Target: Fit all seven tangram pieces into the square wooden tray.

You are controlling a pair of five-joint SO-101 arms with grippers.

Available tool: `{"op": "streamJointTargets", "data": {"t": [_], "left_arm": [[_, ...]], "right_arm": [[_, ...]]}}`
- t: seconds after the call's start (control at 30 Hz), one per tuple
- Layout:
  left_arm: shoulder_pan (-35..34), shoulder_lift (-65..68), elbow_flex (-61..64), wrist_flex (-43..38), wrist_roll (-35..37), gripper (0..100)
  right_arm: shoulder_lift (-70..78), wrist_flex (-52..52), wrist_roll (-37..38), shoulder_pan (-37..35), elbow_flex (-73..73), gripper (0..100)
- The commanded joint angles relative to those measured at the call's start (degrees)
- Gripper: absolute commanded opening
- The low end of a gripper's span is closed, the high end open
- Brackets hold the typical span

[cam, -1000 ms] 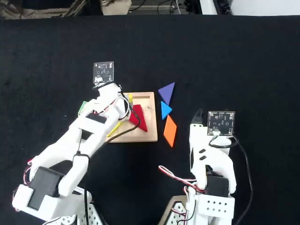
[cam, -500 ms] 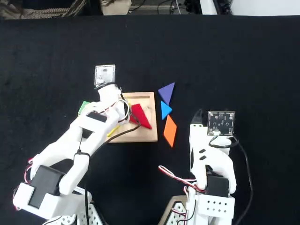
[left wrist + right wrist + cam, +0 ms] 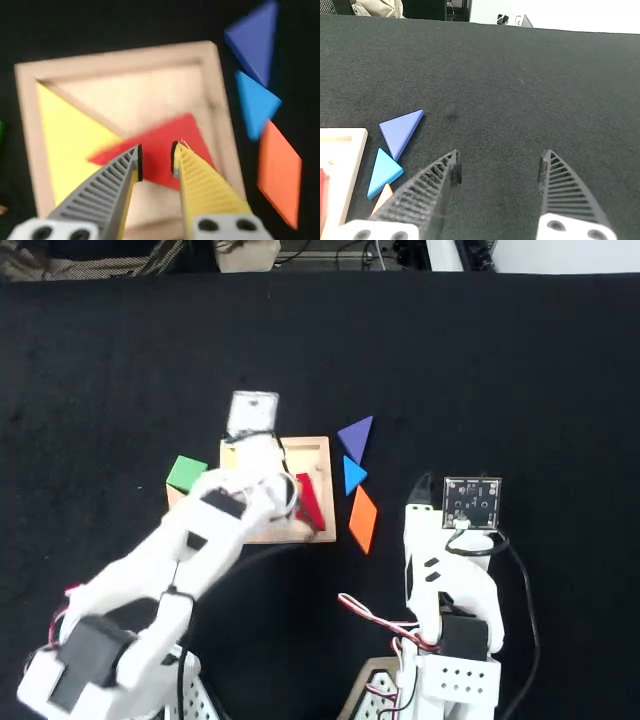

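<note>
Left gripper (image 3: 156, 161), jaws nearly closed, is over the red triangle (image 3: 172, 137) inside the wooden tray (image 3: 120, 56), against the yellow triangle (image 3: 65, 130). Right gripper (image 3: 499, 169) gapes wide, holding nothing, beside the tray.

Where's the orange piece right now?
In the high view, the orange piece lies just right of the wooden tray, outside it, below the light blue triangle.

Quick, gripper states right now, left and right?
Left gripper: slightly open, over the red triangle.
Right gripper: open, holding nothing.
</note>
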Motion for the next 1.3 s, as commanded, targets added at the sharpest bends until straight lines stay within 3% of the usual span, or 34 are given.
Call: {"op": "streamJointTargets", "data": {"t": [0.0,0.13,0.33,0.73,0.9,1.27], "left_arm": [[4.2,-8.2,4.1,0.2,-0.1,12],[4.1,-14.6,8.1,0.2,-0.1,12],[-4.0,-20.5,7.8,-6.3,-0.1,13],[-2.6,3.2,-4.1,-7.8,-0.1,12],[-2.9,6.6,-6.0,-7.6,-0.1,12],[-2.3,6.7,-7.8,3.9,-0.1,12]], "right_arm": [[-3.3,-0.8,-0.2,-0.7,-0.3,26.1],[-3.3,-0.8,-0.2,-0.7,-0.3,26.1],[-3.3,-0.8,-0.2,-0.8,-0.3,26.1],[-3.3,-0.8,-0.2,-0.8,-0.3,26.1],[-3.3,-0.8,-0.2,-0.8,-0.3,26.1],[-3.3,-0.8,-0.2,-0.8,-0.3,26.1]]}}
